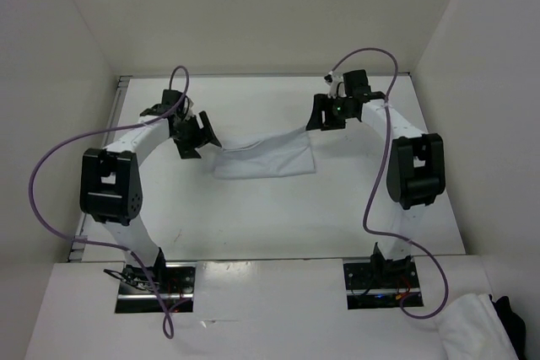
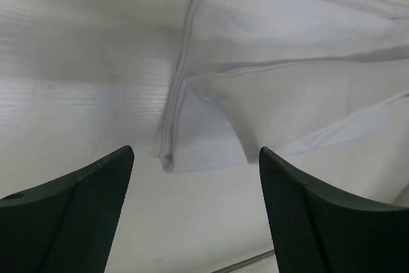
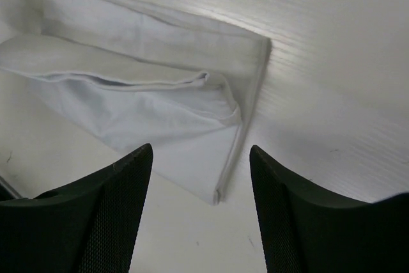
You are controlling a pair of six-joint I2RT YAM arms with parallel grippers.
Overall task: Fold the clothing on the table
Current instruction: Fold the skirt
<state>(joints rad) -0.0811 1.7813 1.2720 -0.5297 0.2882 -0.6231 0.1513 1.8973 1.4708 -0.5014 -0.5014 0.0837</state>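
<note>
The left gripper's [image 2: 195,155] two black textured fingers [image 2: 80,218] stand wide apart with nothing between them. Just past their tips lies the hemmed left end of the clothing [image 2: 287,75], a small plain white garment of thin soft fabric, folded over itself in flat layers. The right gripper's [image 3: 201,148] black fingers [image 3: 105,215] are also spread and empty, and the garment's right end [image 3: 147,100] lies just beyond them, showing a stacked fold and a seamed edge.

From above, the clothing [image 1: 266,158] lies as a wide strip on the large flat matte white table [image 1: 278,225], around the middle and nearer the far edge, between the two grippers. Its far right corner runs up close to the right gripper [image 1: 325,115]; whether they touch cannot be told.

The left gripper [image 1: 201,135] hangs at the garment's left end, tilted down and inward. The left arm climbs from its base at the near edge, elbow pushed out toward the left edge, forearm reaching far and inward. The right arm mirrors it, elbow out toward the right edge, wrist turned in. A thin purple cable [image 1: 38,174] loops along each arm.
</note>
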